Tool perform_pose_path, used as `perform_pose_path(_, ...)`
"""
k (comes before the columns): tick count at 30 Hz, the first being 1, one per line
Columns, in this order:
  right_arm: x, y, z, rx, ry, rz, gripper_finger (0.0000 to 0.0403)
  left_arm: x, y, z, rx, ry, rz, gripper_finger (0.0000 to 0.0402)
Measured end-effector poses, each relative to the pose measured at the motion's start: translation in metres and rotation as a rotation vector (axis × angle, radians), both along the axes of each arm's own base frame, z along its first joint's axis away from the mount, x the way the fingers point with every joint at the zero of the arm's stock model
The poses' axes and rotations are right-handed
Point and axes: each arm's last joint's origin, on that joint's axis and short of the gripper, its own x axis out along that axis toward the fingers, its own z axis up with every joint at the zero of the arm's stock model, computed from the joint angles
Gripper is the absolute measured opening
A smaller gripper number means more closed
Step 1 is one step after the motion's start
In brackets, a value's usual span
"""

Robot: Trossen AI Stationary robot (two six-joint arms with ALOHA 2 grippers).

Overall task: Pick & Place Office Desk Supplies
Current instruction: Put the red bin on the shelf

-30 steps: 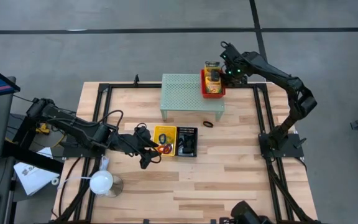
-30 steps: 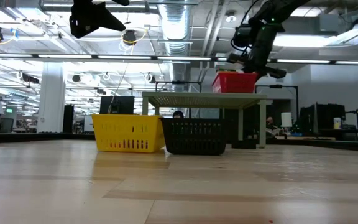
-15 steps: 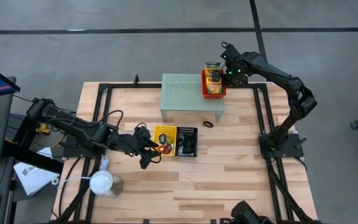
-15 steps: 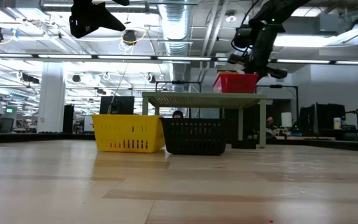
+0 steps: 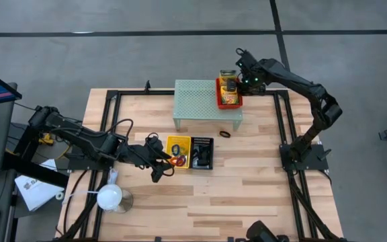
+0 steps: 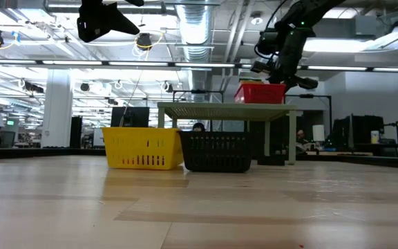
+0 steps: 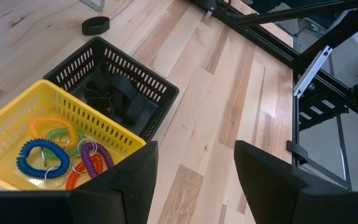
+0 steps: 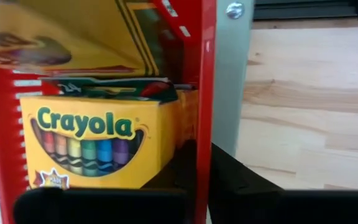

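A red basket [image 5: 228,93] holding yellow-green crayon boxes [image 8: 98,146] stands on the right end of the pale green mesh shelf [image 5: 203,101]. My right gripper [image 5: 240,84] is shut on the basket's wall; it also shows in the low view [image 6: 282,68]. My left gripper [image 5: 163,165] hovers open and empty above the table, just left of a yellow basket [image 5: 178,152] of coloured ring bands [image 7: 48,155]. A black basket [image 5: 202,152] with dark clips stands against the yellow one. A small black ring [image 5: 226,134] lies on the table. My right gripper holds the red basket's right-hand wall [image 8: 205,112], one finger inside [image 8: 182,171] and one outside [image 8: 235,186]. The fingers come down from above, slanting in from the table's far right. The basket stands upright, its bottom on the shelf.
A white round-headed lamp [image 5: 110,197] stands near the table's front left. Black frame rails [image 5: 282,128] run along the table's sides. Bare wood lies in front of the two baskets and at the right.
My right gripper has gone slightly toward the table's left, and the red basket has slid with it a little leftward along the shelf top, staying upright.
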Motion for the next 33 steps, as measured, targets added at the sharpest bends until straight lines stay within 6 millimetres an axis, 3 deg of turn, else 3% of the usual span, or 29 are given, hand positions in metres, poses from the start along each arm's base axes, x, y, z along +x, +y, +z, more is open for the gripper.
perform_pose_path(12, 0.001, 0.000, 0.000, -0.021, 0.015, -0.011, 0.0071, 0.000, 0.000, 0.000, -0.003, 0.000, 0.002, 0.0207)
perform_pose_path(33, -0.014, 0.010, 0.015, -0.049, 0.050, -0.034, 0.0061, 0.000, 0.000, 0.000, -0.001, -0.003, 0.000, 0.0207)
